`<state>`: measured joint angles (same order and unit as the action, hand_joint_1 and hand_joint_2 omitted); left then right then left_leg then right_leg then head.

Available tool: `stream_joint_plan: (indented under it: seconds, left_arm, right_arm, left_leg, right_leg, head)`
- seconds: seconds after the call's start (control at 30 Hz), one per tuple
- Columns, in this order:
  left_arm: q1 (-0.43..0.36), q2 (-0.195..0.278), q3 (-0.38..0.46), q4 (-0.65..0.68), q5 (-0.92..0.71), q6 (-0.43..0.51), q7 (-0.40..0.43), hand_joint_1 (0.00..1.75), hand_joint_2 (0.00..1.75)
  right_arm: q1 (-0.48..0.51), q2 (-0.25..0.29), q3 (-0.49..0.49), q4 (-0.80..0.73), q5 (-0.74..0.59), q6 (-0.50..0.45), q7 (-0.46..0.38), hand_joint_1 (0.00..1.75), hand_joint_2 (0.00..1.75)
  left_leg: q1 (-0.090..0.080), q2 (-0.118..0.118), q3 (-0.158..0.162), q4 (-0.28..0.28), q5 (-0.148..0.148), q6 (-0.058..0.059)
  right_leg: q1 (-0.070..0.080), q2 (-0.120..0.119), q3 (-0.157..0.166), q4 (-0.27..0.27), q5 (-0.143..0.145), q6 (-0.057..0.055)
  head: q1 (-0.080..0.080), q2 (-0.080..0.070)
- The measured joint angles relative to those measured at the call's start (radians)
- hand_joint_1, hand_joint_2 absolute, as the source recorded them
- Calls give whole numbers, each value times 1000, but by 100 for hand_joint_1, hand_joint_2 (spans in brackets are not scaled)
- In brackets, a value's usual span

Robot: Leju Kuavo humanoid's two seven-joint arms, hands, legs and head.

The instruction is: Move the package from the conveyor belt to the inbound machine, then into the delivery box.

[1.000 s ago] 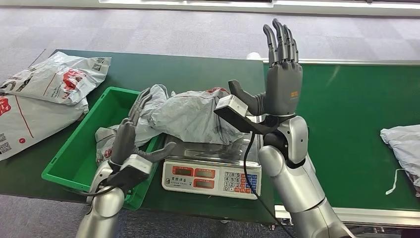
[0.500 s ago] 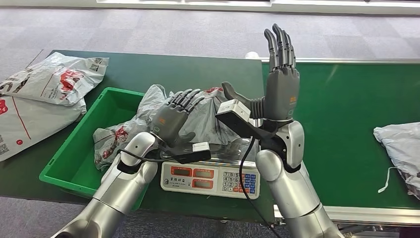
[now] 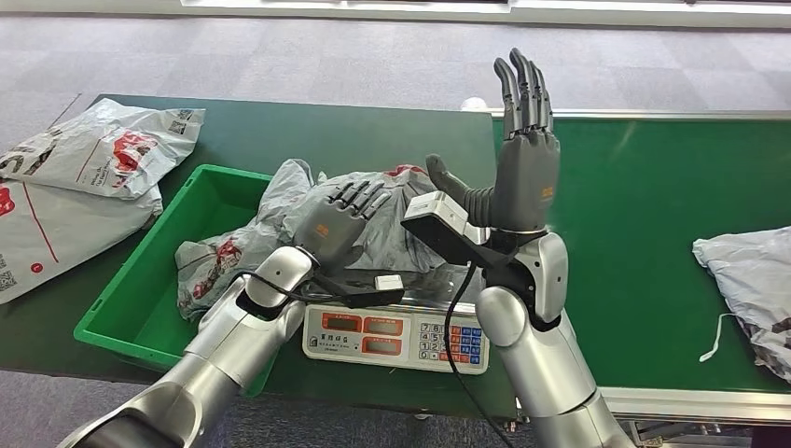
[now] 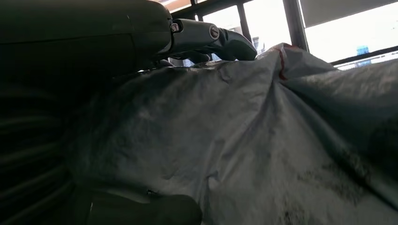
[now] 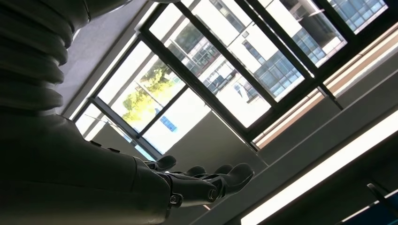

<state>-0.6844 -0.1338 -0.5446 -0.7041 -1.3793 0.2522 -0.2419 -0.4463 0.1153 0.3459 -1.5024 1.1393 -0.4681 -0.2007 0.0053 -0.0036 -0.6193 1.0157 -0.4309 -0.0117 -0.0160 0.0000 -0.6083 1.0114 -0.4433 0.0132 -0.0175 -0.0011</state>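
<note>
Package [image 3: 373,219], a crumpled grey plastic mailer with red print, lies draped across the platform of the electronic weighing scale [image 3: 396,336], with a separate mailer lying in the green plastic bin [image 3: 140,299] beside it. The left hand [image 3: 336,219] is closing on the mailer, fingers curling over the wrinkled film; the left wrist view shows the grey thumb and dark fingers lying against the plastic, though whether they actually pinch any of it cannot be told. The right hand [image 3: 524,154] stands raised above the scale's right side, palm upright, fingers straight and close together pointing up, thumb stuck out toward the mailer, holding nothing and clear of the package; the right wrist view shows its fingers [image 5: 225,178] outstretched against tall windows. The scale sits at the near edge of the dark green table [image 3: 280,131], its three red displays and keypad facing the robot. To the right runs the green conveyor belt [image 3: 653,215], with another grey package [image 3: 746,280] lying at its far right edge. Two more white and grey mailers with red markings [image 3: 84,177] lie stacked on the table's left end, close beside the bin. Grey carpet [image 3: 280,56] stretches beyond the table.
</note>
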Motion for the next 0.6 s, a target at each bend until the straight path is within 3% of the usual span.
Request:
stream_joint_plan:
  seconds: [0.23,0.6]
  left_arm:
    - [-14,0,-67,99,-97,47,96,175,175]
    - [-13,5,-130,126,-124,69,182,175,175]
  right_arm:
    - [25,12,0,-29,13,0,-4,0,175]
    - [43,12,0,-48,25,-29,-3,0,175]
  left_leg:
    - [0,0,0,0,0,0]
    - [0,0,1,0,0,0]
  right_leg:
    - [0,0,0,0,0,0]
    - [1,0,2,0,0,0]
  head:
    - [0,0]
    - [0,0]
